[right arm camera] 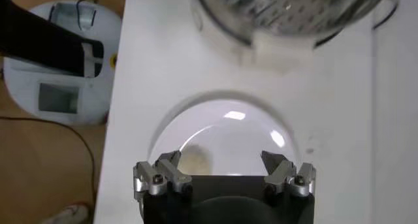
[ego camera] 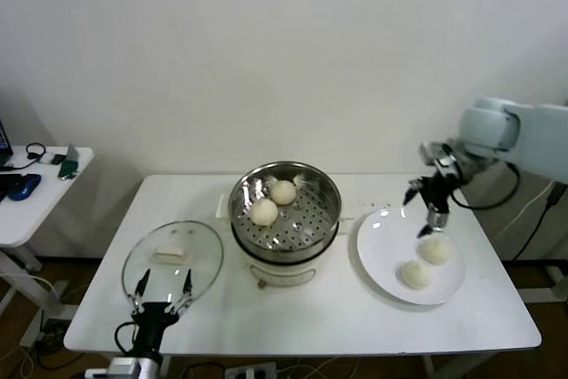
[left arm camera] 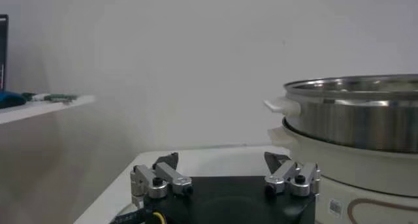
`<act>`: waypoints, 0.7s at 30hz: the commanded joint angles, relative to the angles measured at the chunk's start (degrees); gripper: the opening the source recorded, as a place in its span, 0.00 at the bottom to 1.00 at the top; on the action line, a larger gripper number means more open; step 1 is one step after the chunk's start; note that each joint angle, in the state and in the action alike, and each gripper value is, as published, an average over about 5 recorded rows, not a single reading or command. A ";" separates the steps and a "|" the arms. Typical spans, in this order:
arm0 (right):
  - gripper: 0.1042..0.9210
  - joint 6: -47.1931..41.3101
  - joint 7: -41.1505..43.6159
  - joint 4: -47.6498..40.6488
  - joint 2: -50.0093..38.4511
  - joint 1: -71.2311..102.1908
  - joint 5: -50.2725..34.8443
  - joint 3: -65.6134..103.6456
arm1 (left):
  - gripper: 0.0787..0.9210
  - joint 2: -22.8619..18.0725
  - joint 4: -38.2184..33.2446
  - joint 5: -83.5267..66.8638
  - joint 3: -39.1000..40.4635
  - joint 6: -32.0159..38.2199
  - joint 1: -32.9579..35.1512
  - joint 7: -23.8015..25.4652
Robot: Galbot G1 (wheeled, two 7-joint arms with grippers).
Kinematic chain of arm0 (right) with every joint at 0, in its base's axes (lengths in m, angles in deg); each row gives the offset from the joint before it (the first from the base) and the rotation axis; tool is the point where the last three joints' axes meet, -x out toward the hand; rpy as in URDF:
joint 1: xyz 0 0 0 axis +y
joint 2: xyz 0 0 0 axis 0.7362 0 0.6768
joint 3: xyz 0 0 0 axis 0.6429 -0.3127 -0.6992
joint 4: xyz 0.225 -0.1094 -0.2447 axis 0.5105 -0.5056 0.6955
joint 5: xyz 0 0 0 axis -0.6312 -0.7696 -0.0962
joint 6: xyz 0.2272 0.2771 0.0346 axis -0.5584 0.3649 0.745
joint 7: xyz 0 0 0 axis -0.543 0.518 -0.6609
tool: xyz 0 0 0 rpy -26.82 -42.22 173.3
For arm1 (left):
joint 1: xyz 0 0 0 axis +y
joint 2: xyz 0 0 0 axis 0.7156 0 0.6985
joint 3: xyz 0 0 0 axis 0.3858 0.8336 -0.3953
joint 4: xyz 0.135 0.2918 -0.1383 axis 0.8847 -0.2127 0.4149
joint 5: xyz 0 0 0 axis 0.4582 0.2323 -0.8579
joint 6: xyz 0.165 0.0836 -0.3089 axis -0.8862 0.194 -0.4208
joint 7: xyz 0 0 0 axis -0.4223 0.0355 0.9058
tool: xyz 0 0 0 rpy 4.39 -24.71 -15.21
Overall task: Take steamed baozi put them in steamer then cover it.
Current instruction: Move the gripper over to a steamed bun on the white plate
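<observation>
The steel steamer (ego camera: 306,219) stands mid-table on its cream pot base, with two baozi (ego camera: 264,211) (ego camera: 283,192) inside. Two more baozi (ego camera: 434,249) (ego camera: 414,274) lie on the white plate (ego camera: 382,241) to its right. My right gripper (ego camera: 423,209) hangs open well above the plate, holding nothing. In the right wrist view that gripper (right arm camera: 221,159) is over the plate (right arm camera: 228,130), with one baozi (right arm camera: 194,161) near a fingertip. The glass cover (ego camera: 201,265) lies flat at front left, and my left gripper (ego camera: 162,288) waits open at its near edge. The left wrist view shows that gripper (left arm camera: 221,161) and the steamer (left arm camera: 356,117).
A small white side table (ego camera: 35,193) with cables and gadgets stands left of the main table (ego camera: 337,317). The wall is close behind. Cables hang by the right arm past the table's right edge.
</observation>
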 commanded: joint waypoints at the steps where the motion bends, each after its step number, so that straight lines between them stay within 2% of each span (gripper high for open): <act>1: 0.88 -2.13 -4.45 0.76 -10.40 20.24 12.88 11.65 | 0.88 -0.19 0.10 0.08 -0.05 0.06 0.07 -0.02; 10: 0.88 -4.48 -8.34 -5.95 -4.56 34.87 16.02 24.23 | 0.88 -0.44 0.86 0.23 -0.20 0.44 0.31 -0.12; 21: 0.88 -5.74 -10.18 -9.34 -0.66 41.20 16.29 28.88 | 0.88 -0.35 0.99 0.18 -0.32 0.46 0.30 -0.13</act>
